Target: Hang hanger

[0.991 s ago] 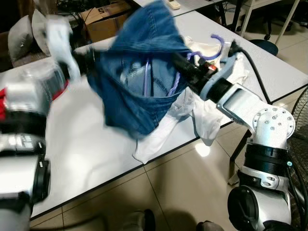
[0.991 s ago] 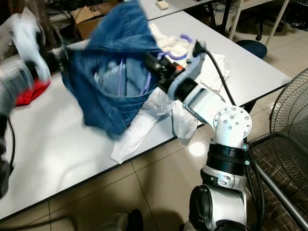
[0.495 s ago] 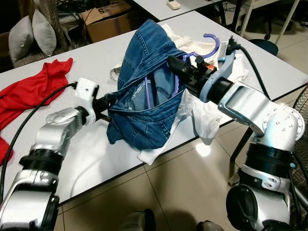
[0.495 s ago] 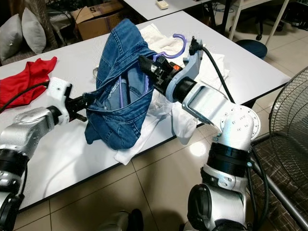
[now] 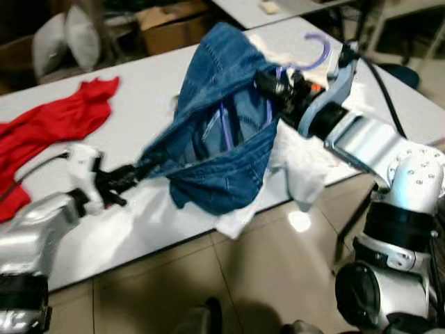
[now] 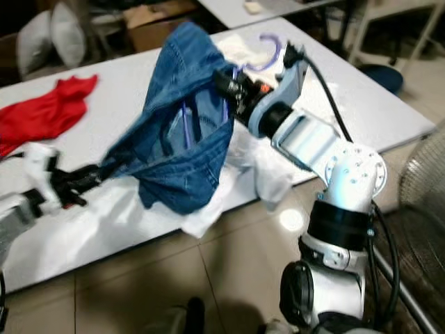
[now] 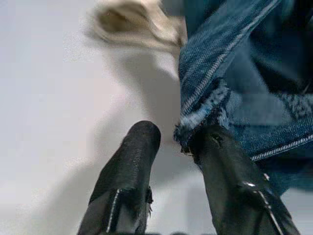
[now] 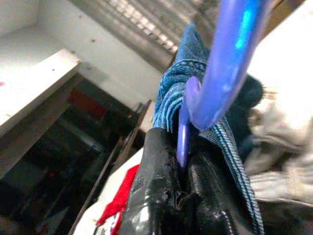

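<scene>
Here, a purple hanger (image 5: pixel 306 57) clamped in the right gripper (image 8: pixel 182 169), black fingers pressed tight on its neck, hook up above the white table (image 5: pixel 139 90). Draped over that hanger, a blue denim garment (image 5: pixel 222 132), raised off the tabletop. At its lower edge, the left gripper (image 7: pixel 176 147): fingers narrowly apart, frayed hem against one finger, perhaps pinched; hard to tell. Farther left on the table, a red cloth (image 5: pixel 55 125). Under the denim, white clothing (image 5: pixel 299 167) hanging over the table edge.
</scene>
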Controlling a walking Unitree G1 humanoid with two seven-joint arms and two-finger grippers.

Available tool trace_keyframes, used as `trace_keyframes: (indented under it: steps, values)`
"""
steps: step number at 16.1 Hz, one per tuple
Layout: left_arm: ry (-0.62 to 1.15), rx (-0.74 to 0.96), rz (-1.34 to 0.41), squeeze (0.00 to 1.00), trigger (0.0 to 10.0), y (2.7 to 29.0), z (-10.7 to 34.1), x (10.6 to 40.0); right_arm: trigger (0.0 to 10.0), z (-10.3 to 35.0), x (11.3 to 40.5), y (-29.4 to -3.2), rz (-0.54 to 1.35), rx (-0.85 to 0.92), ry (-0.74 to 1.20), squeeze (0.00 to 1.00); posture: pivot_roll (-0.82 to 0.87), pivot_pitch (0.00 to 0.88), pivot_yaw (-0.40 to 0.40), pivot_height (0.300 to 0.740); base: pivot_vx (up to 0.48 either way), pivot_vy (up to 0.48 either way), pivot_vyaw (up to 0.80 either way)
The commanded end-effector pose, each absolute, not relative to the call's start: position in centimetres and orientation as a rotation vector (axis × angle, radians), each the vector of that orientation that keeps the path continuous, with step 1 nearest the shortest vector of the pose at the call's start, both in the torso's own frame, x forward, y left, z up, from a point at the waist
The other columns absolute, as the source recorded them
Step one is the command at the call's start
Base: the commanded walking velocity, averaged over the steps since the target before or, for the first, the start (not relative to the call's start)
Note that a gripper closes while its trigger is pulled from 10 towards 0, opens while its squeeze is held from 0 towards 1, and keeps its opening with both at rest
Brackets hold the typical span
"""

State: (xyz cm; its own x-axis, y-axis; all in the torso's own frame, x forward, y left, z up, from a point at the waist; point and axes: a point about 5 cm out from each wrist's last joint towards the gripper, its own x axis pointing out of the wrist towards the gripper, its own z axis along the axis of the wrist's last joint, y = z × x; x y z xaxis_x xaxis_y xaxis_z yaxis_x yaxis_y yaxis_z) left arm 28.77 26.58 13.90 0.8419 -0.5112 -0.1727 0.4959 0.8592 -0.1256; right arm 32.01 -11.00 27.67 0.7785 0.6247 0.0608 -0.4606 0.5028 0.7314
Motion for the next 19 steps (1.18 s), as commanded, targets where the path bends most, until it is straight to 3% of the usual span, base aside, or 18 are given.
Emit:
trace_keyframes:
  steps: [1, 2, 3, 4, 6, 10, 13, 19]
  values:
    - [0.155, -0.089, -0.462, 1.00, 10.0, 28.7, 15.3, 27.9, 10.0, 29.5, 31.9, -10.4, 0.733, 0.821, 0.148, 0.00, -0.07, 0.081, 0.109, 0.740, 0.000, 0.000, 0.77]
    - [0.116, -0.129, -0.467, 1.00, 10.0, 29.2, 16.3, 27.1, 10.0, 29.9, 31.9, -10.1, 0.755, 0.817, 0.139, 0.00, -0.07, 0.082, 0.105, 0.740, 0.000, 0.000, 0.77]
    - [0.107, -0.160, -0.485, 0.00, 10.0, 29.2, 16.6, 26.8, 10.0, 30.0, 31.9, -10.0, 0.767, 0.817, 0.136, 0.00, -0.06, 0.084, 0.101, 0.740, 0.000, 0.000, 0.77]
    - [0.096, -0.201, -0.537, 0.00, 10.0, 29.0, 17.5, 25.9, 10.0, 30.4, 31.9, -9.7, 0.786, 0.811, 0.130, 0.00, -0.06, 0.085, 0.097, 0.740, 0.000, 0.000, 0.77]
    - [0.158, -0.054, -0.583, 0.00, 10.0, 28.2, 19.1, 24.0, 10.0, 31.3, 31.7, -9.0, 0.858, 0.765, 0.131, 0.00, -0.05, 0.089, 0.098, 0.740, 0.000, 0.000, 0.78]
    - [0.193, 0.049, -0.700, 0.00, 10.0, 24.1, 20.7, 20.8, 10.0, 31.1, 30.3, -9.3, 0.866, 0.593, 0.152, 0.00, -0.06, 0.088, 0.096, 0.740, 0.000, 0.000, 0.80]
    - [0.209, 0.067, -0.685, 0.00, 10.0, 22.1, 20.5, 20.6, 10.0, 30.1, 29.5, -10.2, 0.841, 0.559, 0.191, 0.00, -0.06, 0.084, 0.086, 0.740, 0.000, 0.000, 0.80]
    - [0.292, 0.089, -0.755, 0.00, 10.0, 18.8, 19.4, 18.9, 10.0, 26.0, 27.5, -10.6, 0.798, 0.321, 0.379, 0.00, -0.07, 0.128, 0.053, 0.740, 0.000, 0.000, 0.80]
